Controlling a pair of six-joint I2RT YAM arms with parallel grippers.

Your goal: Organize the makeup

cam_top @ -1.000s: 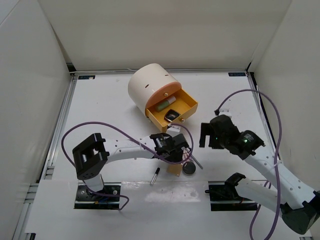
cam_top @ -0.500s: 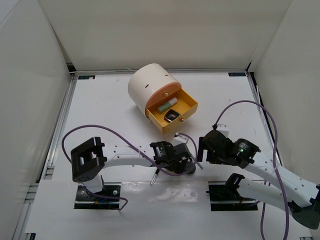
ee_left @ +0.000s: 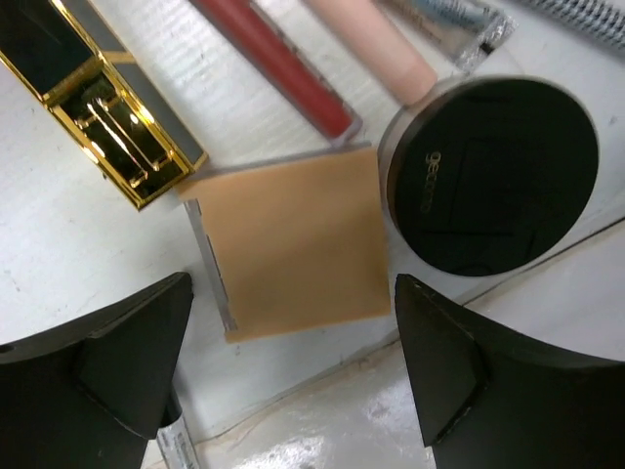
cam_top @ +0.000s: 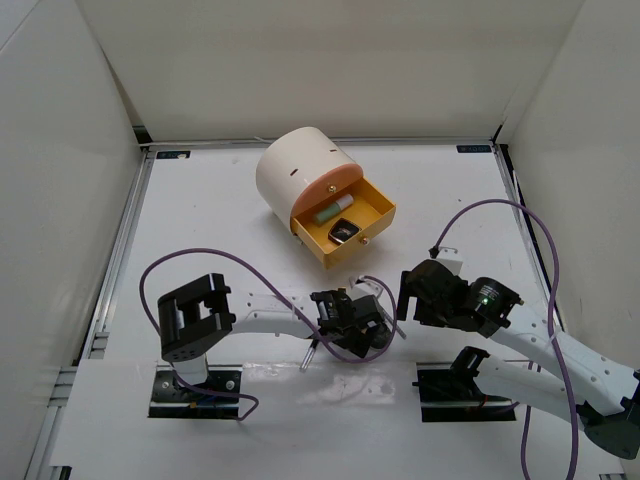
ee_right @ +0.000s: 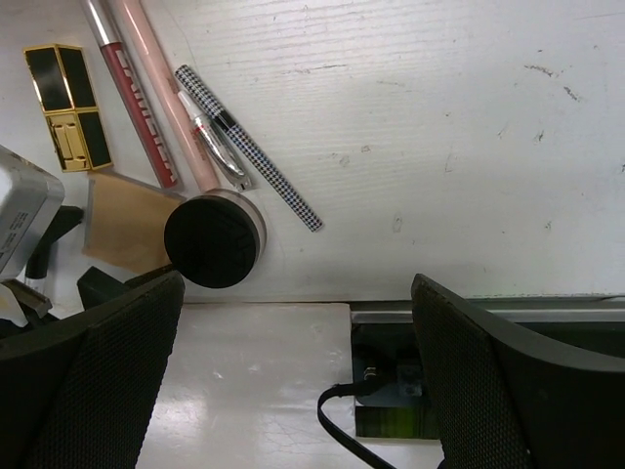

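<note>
My left gripper (ee_left: 293, 386) is open and empty, its jaws straddling a tan pad (ee_left: 293, 239) lying flat on the table. A black round compact (ee_left: 498, 176) touches the pad's right side. A gold-and-black case (ee_left: 98, 107), a red tube (ee_left: 273, 63) and a pink tube (ee_left: 376, 44) lie beyond. My right gripper (ee_right: 293, 371) is open and empty, hovering near the table's front edge. Below it I see the compact (ee_right: 213, 240), the pad (ee_right: 127, 220) and a checkered pencil (ee_right: 259, 166). A mint-green tube (cam_top: 328, 212) and a black square compact (cam_top: 345, 233) lie in the orange drawer (cam_top: 378, 212).
The cream cylindrical box (cam_top: 300, 170) stands at the back centre with its orange drawer pulled out. A thin pencil (cam_top: 312, 352) lies near the front edge left of my left gripper (cam_top: 352, 325). My right gripper (cam_top: 420, 295) is close beside it. Arm mounts and cables sit along the front.
My left gripper moved toward the front edge and now sits over the pad and compact. My right arm moved down and toward the front edge.
</note>
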